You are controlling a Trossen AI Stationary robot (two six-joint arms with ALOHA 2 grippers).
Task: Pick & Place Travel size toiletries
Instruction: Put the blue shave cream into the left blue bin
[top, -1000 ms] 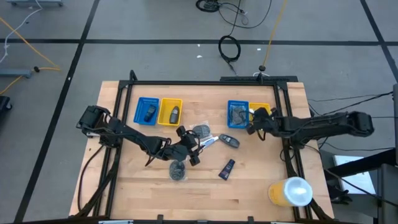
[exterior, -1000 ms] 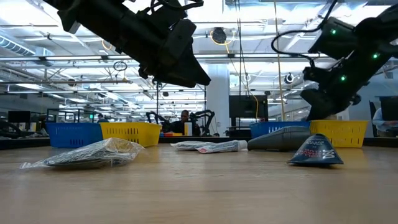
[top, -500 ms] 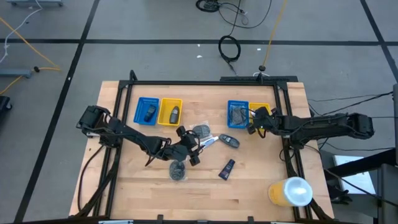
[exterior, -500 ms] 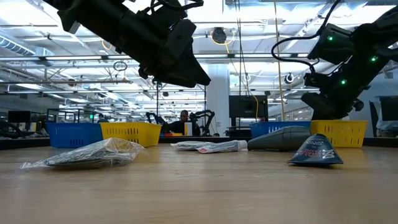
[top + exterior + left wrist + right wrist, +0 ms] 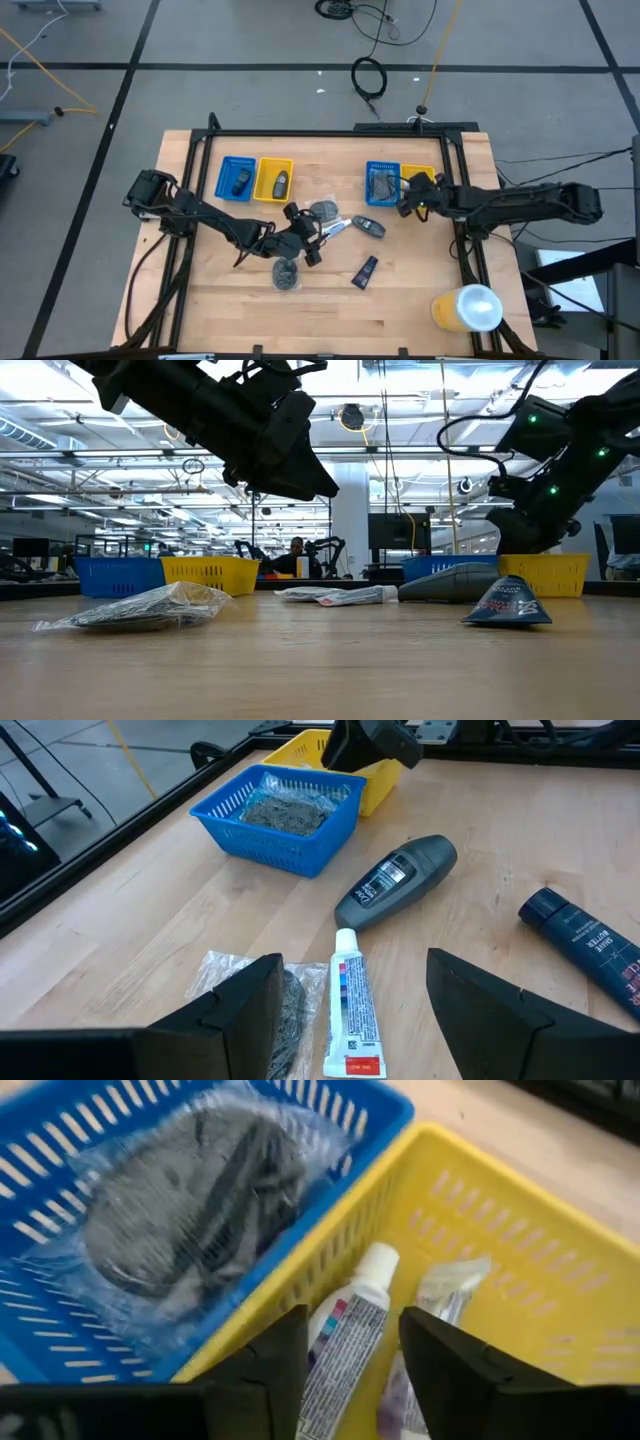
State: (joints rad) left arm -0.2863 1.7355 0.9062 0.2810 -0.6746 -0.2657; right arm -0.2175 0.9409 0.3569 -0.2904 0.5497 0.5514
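Five toiletries lie loose on the table: a clear-wrapped disc (image 5: 323, 210), a white tube (image 5: 336, 226), a dark grey oval piece (image 5: 370, 227), a dark blue tube (image 5: 365, 271) and a second wrapped disc (image 5: 286, 274). My left gripper (image 5: 308, 236) hangs open and empty above the table, just short of the white tube (image 5: 352, 1015) and the disc (image 5: 262, 1002). My right gripper (image 5: 405, 202) is open and empty over the right yellow tray (image 5: 520, 1260), where a white tube (image 5: 345, 1335) and a silver one (image 5: 440, 1295) lie. A wrapped disc (image 5: 190, 1210) lies in the blue tray beside it.
A blue tray (image 5: 237, 178) and a yellow tray (image 5: 274, 180) at the far left each hold a dark oval piece. The right blue tray (image 5: 381, 183) stands beside the yellow one (image 5: 420, 180). A big yellow cylinder with a white top (image 5: 468, 307) stands at the near right corner.
My right gripper has opened slightly over the right trays. My left gripper and the loose items have kept still.
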